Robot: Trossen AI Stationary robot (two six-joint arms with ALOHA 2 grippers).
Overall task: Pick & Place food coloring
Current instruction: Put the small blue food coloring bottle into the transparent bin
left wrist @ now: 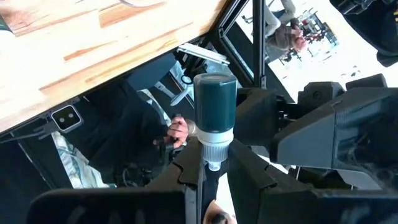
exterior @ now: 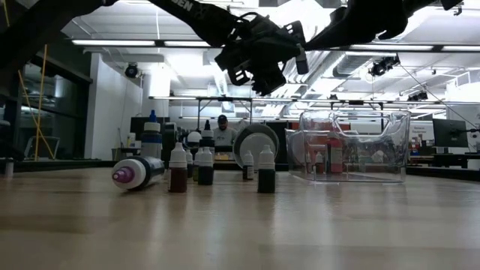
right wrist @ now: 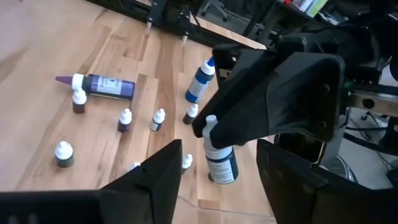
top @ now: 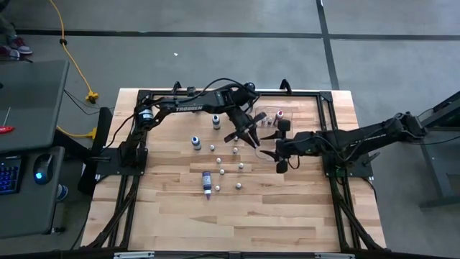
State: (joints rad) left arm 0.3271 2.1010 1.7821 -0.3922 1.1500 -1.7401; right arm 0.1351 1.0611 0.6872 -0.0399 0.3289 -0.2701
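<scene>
The left gripper (top: 249,134) hangs above the table's middle, jaws clamped on the cap of a dark teal bottle (left wrist: 215,109). Small bottles (top: 222,172) stand scattered below. The right gripper (top: 273,157), jaws spread wide and holding nothing, hovers just beside it.

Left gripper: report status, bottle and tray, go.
Left gripper shut on dark bottle, raised above table by tray. Right gripper open, alongside. Small bottles and lying purple bottle on table; nothing blocking.
</scene>
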